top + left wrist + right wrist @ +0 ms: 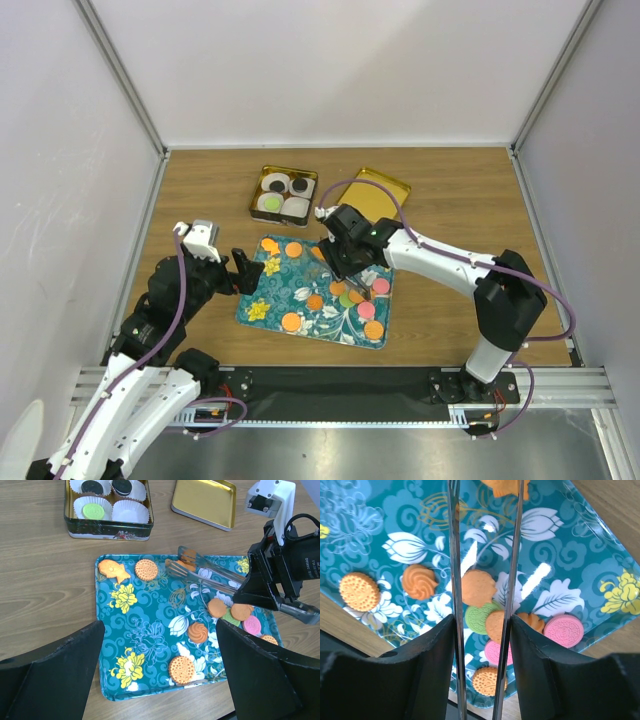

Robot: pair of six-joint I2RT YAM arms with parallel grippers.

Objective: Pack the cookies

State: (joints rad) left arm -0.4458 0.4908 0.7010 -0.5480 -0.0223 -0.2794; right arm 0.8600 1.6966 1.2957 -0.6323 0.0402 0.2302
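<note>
With the right gripper [481,624] clamped on the tongs [212,574] and the left gripper [247,270] gaping, the orange cookie [188,557] could slip from those slick tips.

The worktop [45,590] is matt wood-grain, the tray [145,630] glossy. The tongs [210,572] are polished metal, the lid [204,502] shiny gold metal, the cups [131,511] pleated paper, the cookies [181,669] matt, embossed.
</note>
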